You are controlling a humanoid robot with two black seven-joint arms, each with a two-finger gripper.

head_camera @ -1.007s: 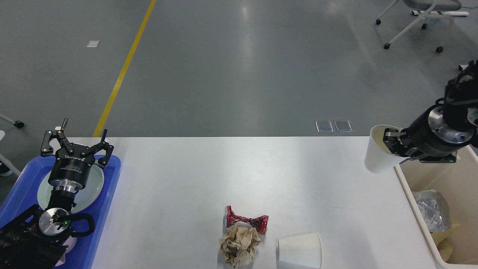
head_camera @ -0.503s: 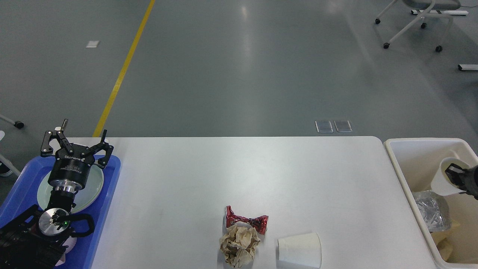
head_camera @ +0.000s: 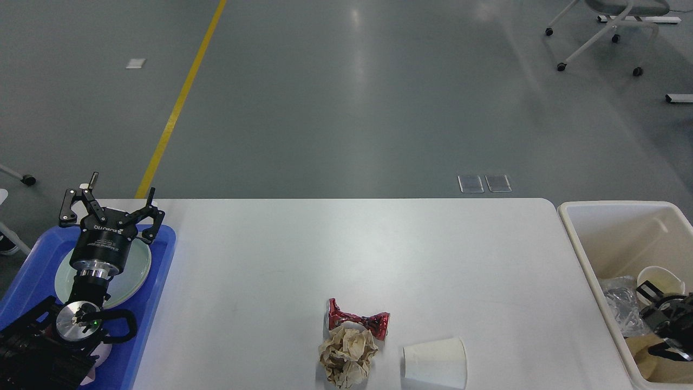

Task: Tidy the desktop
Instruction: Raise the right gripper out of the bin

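Left hand: my left hand hangs over the blue tray at the desk's left end, both fingers spread wide with nothing between them.
Under the left hand: a pale green plate lies in the tray just beneath my wrist; I cannot tell whether the hand touches it.
Right hand: my right hand is down inside the cream bin at the desk's right end. It is dark and cut off by the frame edge, so I cannot tell how far it is open.
At the right hand: a white paper cup sits at its fingertips inside the bin, mouth up; I cannot tell whether I have hold of it. Clear crumpled plastic lies just to the hand's left, and brown paper just below it.
Desk: the white desk spans the view between my two hands, tray on its left end, bin against its right edge.
Between the hands: a crumpled red foil wrapper, a crumpled brown paper ball touching it on the near side, and a second white paper cup on its side just right of the ball, all well clear of both hands, roughly midway between them.
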